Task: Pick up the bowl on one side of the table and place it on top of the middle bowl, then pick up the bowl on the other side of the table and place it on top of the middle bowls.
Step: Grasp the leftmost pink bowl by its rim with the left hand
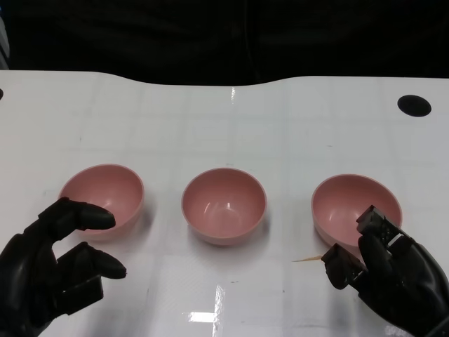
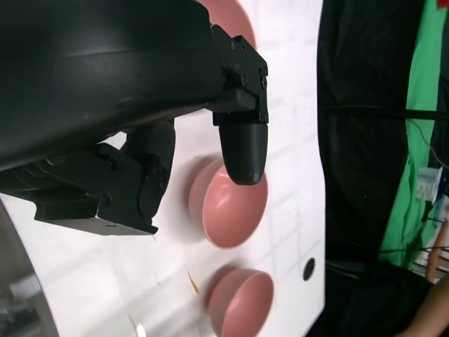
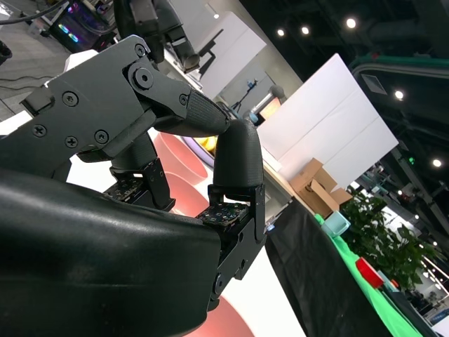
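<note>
Nothing was stacked yet: you had all three bowls still apart in a row.

At lower left your left hand (image 1: 52,263) hung empty, fingers apart, beside the left bowl (image 1: 102,199); the middle bowl (image 1: 224,205) sat bare at centre; lower right, your right hand (image 1: 389,270) hung raised, still short of the right bowl (image 1: 356,207) rim and not gripping it.

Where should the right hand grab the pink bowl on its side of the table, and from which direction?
Grip the near rim of the right bowl, coming from the robot's side where the right hand already sits. The bowl stands upright and open, so fingers could probably pinch its thin rim, one inside, one outside.
</note>
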Controlling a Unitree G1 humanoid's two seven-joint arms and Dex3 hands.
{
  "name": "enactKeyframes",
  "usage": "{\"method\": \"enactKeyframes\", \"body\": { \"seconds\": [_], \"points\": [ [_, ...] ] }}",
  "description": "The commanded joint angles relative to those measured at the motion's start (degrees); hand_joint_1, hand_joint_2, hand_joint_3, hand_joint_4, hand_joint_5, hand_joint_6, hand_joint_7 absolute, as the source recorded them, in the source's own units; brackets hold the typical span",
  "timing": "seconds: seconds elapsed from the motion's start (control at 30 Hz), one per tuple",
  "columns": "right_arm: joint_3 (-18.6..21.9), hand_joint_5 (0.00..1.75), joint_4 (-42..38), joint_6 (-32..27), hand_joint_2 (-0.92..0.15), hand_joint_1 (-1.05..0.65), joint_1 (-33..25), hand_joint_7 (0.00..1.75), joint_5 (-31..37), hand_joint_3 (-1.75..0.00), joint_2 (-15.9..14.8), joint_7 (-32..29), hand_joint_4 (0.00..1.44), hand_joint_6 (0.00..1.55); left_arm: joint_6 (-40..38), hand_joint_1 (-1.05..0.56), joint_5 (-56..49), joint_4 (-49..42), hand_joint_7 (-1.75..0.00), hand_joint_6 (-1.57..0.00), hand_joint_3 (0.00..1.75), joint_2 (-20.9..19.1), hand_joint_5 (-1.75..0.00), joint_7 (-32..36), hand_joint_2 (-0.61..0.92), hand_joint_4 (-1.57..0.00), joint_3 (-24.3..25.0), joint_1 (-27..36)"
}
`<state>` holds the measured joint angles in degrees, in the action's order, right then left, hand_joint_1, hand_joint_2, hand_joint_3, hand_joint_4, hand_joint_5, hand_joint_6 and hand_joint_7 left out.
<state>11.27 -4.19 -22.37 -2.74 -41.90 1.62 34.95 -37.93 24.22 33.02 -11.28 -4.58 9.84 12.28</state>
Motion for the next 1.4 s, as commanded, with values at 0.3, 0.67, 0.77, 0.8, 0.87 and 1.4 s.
{"method": "enactKeyframes", "body": {
  "seconds": [0.3, 0.67, 0.77, 0.8, 0.87, 1.4],
  "points": [
    [0.2, 1.75, 0.1, 0.5, -0.61, -0.11, 0.1, 1.68, 0.2, -1.16, -0.5, 0.0, 0.8, 0.63, 15.5, 0.03, -26.7, 3.5, -0.52, -0.31, 0.23, -4.0, -0.79, 3.6, 0.92, -0.15, -8.7, 3.9],
    [0.1, 1.75, 0.4, 0.1, -0.61, -0.11, 0.0, 1.67, 0.2, -1.17, -0.4, -0.7, 0.8, 0.63, 20.3, -0.29, -55.9, 4.2, -0.11, -0.65, 0.0, -9.8, -0.29, 4.7, 0.71, -0.49, -15.2, 3.8],
    [0.2, 1.75, -0.1, 0.1, -0.61, -0.11, 0.4, 1.67, 0.0, -1.16, -0.5, -0.3, 0.79, 0.63, 23.5, -0.45, -64.5, 1.2, -0.09, -0.76, 0.0, -12.3, -0.25, 5.4, 0.64, -0.64, -16.3, 2.2],
    [0.2, 1.75, -0.2, 0.1, -0.61, -0.12, 0.4, 1.67, 0.0, -1.15, -0.6, -0.2, 0.79, 0.63, 24.0, -0.47, -65.7, 0.7, -0.08, -0.78, 0.0, -12.4, -0.22, 5.3, 0.63, -0.67, -16.3, 2.0],
    [0.3, 1.75, -0.5, 0.1, -0.62, -0.12, 0.7, 1.67, -0.1, -1.15, -0.5, 0.0, 0.79, 0.63, 26.3, -0.57, -70.8, -3.1, -0.06, -0.84, 0.0, -14.6, -0.17, 6.0, 0.61, -0.77, -17.1, 0.0],
    [0.0, 1.75, -0.2, 0.4, -0.6, -0.12, 1.0, 1.7, 0.9, -1.18, -0.1, -1.4, 0.82, 0.63, 38.2, -0.73, -75.1, -24.6, 0.0, -0.85, 0.02, -19.0, -0.01, 8.3, 0.7, -0.81, -17.7, -10.8]
  ]
}}
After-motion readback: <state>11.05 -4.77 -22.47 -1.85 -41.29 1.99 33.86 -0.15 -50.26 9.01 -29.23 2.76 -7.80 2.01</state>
